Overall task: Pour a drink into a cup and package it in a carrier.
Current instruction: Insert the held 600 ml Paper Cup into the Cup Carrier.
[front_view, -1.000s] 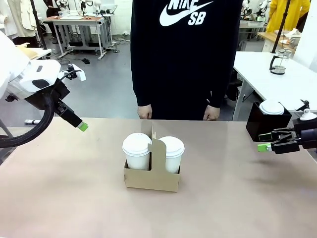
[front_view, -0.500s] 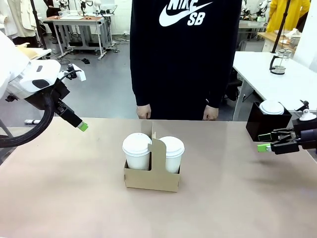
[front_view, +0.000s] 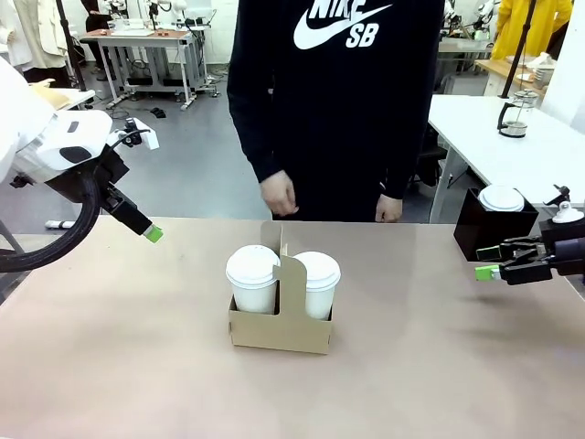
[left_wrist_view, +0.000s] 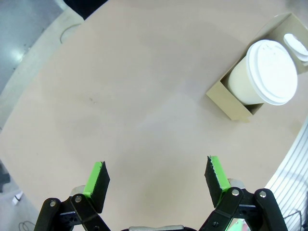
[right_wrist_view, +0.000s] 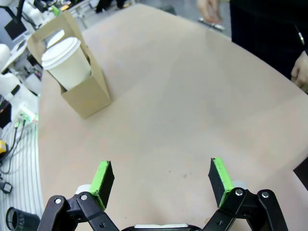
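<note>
We are in a robotics lab laid out as an open workroom. Our tan bench (front_view: 439, 366) stands on a grey floor (front_view: 183, 165), and beyond its far edge more work tables (front_view: 137, 41) carry equipment and cabling. A white bench (front_view: 521, 146) past the right edge holds a glass jug (front_view: 516, 112) beside a black stand pole (front_view: 523, 46). White robot arms (front_view: 55, 151) are mounted at our bench's sides, and light garments (front_view: 32, 37) hang at the far left.

Two cups in a carrier

The brown cardboard carrier (front_view: 280, 325) sits mid-surface. A white lidded cup (front_view: 253, 278) stands upright on each side of its handle tab.
</note>
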`<action>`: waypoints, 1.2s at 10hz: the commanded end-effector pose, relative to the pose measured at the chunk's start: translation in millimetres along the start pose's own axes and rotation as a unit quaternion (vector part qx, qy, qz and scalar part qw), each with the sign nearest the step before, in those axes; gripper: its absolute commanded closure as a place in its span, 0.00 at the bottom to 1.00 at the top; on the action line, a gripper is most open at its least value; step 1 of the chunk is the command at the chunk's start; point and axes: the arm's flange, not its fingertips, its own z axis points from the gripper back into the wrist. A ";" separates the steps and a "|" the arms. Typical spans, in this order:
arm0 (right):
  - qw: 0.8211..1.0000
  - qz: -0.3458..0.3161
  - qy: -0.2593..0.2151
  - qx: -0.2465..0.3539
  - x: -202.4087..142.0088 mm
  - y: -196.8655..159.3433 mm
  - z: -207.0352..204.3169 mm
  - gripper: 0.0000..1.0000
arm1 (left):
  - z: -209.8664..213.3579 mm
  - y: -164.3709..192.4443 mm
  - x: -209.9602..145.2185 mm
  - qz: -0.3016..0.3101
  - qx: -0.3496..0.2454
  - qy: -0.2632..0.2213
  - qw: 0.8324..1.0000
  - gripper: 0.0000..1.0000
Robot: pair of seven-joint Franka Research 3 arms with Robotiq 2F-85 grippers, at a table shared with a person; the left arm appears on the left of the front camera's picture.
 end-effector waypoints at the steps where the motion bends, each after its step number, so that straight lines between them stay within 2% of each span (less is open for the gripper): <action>1: 1.000 0.006 -0.002 0.004 0.2 0.6 -0.2 0.00 | -0.6 -0.5 0.0 0.006 0.003 0.001 1.000 0.00; 12: 1.000 0.006 -0.002 0.004 0.2 0.6 -0.2 0.00 | -0.6 -0.5 0.0 0.006 0.003 0.001 1.000 0.00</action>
